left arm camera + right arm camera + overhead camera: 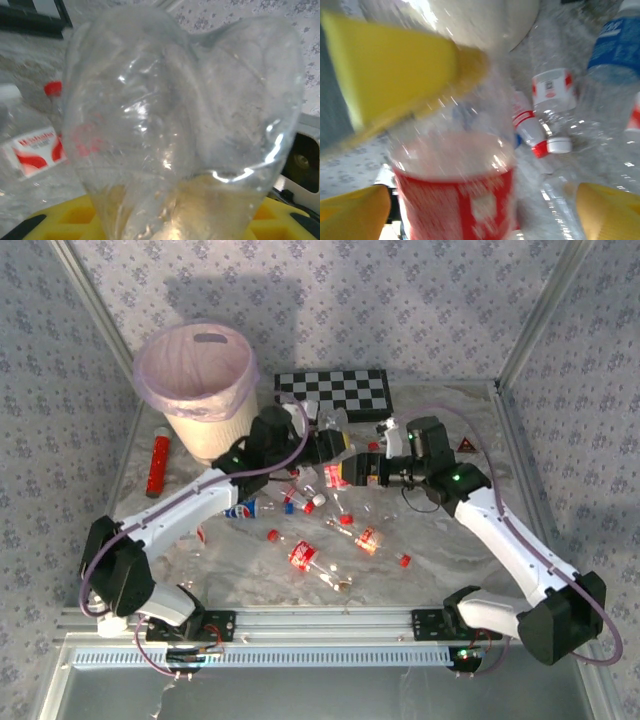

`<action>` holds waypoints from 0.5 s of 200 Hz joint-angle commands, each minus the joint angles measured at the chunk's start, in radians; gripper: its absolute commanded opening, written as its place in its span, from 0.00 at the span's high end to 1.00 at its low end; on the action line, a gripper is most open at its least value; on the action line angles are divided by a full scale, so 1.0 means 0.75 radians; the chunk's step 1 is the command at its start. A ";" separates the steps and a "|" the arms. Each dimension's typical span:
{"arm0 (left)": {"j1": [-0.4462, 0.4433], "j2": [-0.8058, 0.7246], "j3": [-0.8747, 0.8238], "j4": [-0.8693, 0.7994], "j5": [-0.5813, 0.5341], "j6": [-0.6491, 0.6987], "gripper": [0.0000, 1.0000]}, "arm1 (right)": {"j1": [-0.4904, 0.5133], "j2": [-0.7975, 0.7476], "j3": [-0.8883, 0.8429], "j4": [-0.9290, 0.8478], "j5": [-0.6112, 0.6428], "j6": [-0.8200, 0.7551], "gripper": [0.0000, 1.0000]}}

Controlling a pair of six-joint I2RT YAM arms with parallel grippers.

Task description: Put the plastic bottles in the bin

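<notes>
The left end effector (pixel 335 448) pinches the clear bottle (pixel 185 125). The right end effector (pixel 480 212) gapes wide around it. Draw the right clear first, then carry the bottle to the bin (pixel 200 425) behind-left.

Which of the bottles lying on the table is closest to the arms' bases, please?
The red-labelled bottle lying at the front of the scatter; the other bottles lie farther back.
</notes>
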 commanded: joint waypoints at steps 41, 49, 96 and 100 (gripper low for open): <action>0.424 -0.189 0.471 -0.314 -0.232 0.427 0.83 | -0.043 -0.177 0.049 -0.462 0.406 -0.113 0.00; 0.504 -0.207 0.490 -0.298 -0.300 0.392 0.88 | -0.057 -0.179 0.042 -0.486 0.418 -0.097 0.00; 0.873 -0.118 0.670 -0.341 -0.434 0.339 1.00 | -0.068 -0.202 0.038 -0.538 0.428 -0.133 0.00; 0.888 -0.083 0.708 -0.383 -0.425 0.353 1.00 | -0.068 -0.206 0.035 -0.543 0.436 -0.137 0.00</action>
